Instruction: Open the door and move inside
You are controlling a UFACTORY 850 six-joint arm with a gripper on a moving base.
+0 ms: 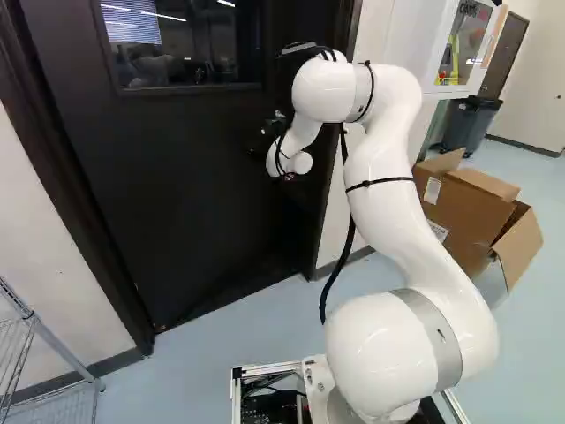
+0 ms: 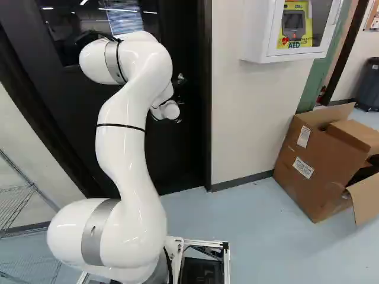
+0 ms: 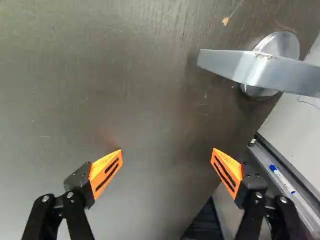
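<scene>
The jaws stand wide apart, empty, facing the dark door [image 1: 177, 194] and its metal handle [image 3: 235, 65], with an open cardboard box [image 2: 314, 163] on the blue floor [image 2: 266, 248] by the wall [image 2: 254, 118].

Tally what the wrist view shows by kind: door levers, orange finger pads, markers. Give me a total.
Door lever: 1
Orange finger pads: 2
Marker: 1
Total: 4
</scene>
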